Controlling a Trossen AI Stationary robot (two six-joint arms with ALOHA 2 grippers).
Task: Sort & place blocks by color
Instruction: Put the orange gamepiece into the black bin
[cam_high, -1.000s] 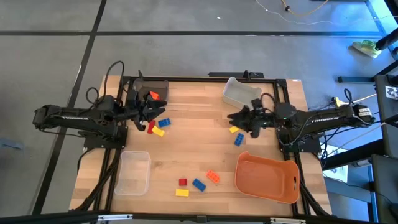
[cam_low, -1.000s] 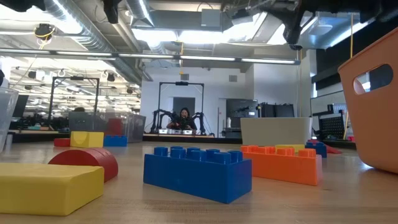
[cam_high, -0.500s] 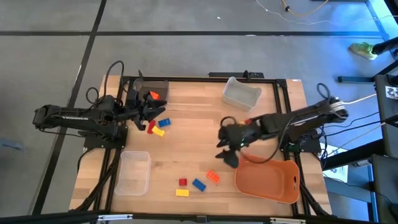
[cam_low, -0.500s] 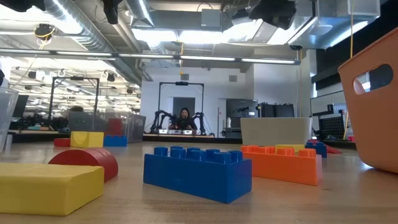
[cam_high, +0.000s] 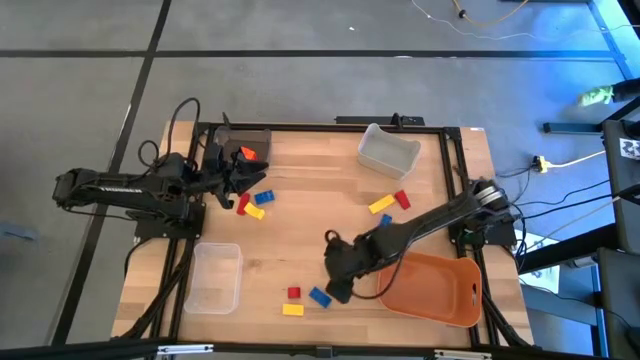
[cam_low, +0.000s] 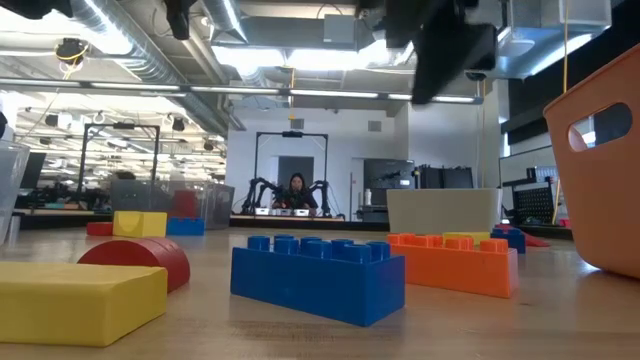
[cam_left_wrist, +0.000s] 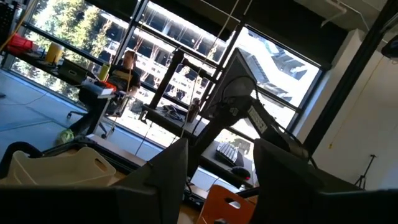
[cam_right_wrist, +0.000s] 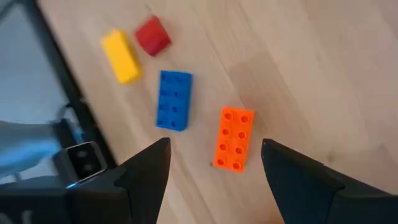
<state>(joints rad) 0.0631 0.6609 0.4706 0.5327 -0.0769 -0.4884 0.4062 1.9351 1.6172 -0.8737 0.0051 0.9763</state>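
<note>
Near the table's front edge lie an orange block (cam_right_wrist: 233, 138), a blue block (cam_right_wrist: 174, 99), a yellow block (cam_right_wrist: 121, 57) and a red block (cam_right_wrist: 152, 35). My right gripper (cam_right_wrist: 214, 186) hangs open above the orange block, pointing steeply down, touching nothing; in the high view it (cam_high: 336, 282) covers that block. My left gripper (cam_high: 258, 180) waits open and raised at the far left, near a red block (cam_high: 243, 203), a blue block (cam_high: 266, 197) and a yellow block (cam_high: 255, 212). A yellow block (cam_high: 380, 205) and a red block (cam_high: 402, 200) lie at the right.
An orange tray (cam_high: 440, 300) stands just right of my right gripper. A clear bin (cam_high: 215, 277) sits near left, a dark bin (cam_high: 250, 138) holding an orange block (cam_high: 247, 152) far left, and a pale bin (cam_high: 388, 152) at the far edge.
My right gripper has swung from the right side of the table toward the near edge and the middle, tipping from about level to steeply down, and now hangs over the orange block. Its fingers stay apart.
</note>
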